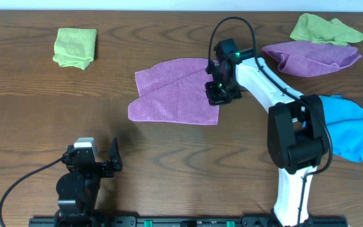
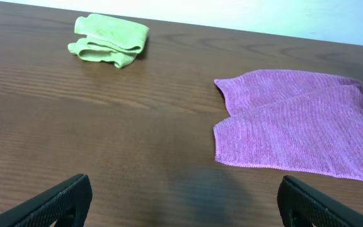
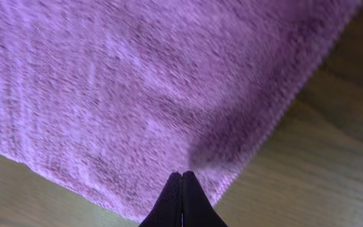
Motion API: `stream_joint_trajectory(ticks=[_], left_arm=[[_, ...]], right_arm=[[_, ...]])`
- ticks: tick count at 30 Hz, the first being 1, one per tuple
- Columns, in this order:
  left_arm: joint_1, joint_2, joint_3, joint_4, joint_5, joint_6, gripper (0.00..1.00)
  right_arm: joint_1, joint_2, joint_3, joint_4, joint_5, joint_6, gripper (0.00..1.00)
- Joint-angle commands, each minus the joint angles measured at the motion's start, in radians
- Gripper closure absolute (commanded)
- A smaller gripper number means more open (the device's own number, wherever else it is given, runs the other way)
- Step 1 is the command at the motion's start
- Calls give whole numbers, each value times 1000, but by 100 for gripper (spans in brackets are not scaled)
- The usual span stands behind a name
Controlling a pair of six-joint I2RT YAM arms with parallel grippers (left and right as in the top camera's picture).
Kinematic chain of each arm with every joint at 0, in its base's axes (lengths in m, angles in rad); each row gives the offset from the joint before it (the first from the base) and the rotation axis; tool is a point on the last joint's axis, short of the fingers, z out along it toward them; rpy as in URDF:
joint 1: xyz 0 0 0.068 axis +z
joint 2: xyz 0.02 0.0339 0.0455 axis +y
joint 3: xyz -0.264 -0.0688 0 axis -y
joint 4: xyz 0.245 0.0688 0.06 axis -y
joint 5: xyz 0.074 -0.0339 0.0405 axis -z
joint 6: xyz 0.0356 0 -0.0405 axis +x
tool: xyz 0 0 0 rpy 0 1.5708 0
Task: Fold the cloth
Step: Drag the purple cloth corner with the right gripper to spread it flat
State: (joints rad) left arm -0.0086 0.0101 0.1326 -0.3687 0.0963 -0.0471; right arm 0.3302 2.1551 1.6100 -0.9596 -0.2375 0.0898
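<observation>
The cloth [image 1: 169,94] lies partly folded on the surface [image 1: 30,107]. The right pincer [image 3: 183,175], pressed together, hangs over its edge, perhaps touching it. The left pincer [image 2: 188,200] is spread wide, well apart.

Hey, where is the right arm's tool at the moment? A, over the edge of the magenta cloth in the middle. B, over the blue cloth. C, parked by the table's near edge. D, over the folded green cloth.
A: the right tool is shut over the magenta cloth, near its right edge, and purple fabric fills most of its wrist view.
</observation>
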Motion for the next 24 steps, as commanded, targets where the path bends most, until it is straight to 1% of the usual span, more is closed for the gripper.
stream_joint_trajectory(ticks=[1,6,9,13,15,17,24], left_arm=[[2,-6,-21,-7,-18,18,5],[2,-6,-21,-7,-18,18,5],[2,-6,-21,-7,-18,18,5],[2,-6,-21,-7,-18,18,5],[2,-6,-21,-7,-18,18,5],[2,-6,-21,-7,-18,18,5],[2,-6,-21,-7,-18,18,5]], right_arm=[[29,-23,-50,20,-21,-27,98],[38,-23,-126,41,-21,-23,98],[38,-23,-145,17,-12,-2,99],[38,-23,-154,-82,5,92,98],[38,-23,-154,-166,5,183,98],[40,-23,-154,-236,4,236,99],[73,-23,-154,-318,5,239,98]])
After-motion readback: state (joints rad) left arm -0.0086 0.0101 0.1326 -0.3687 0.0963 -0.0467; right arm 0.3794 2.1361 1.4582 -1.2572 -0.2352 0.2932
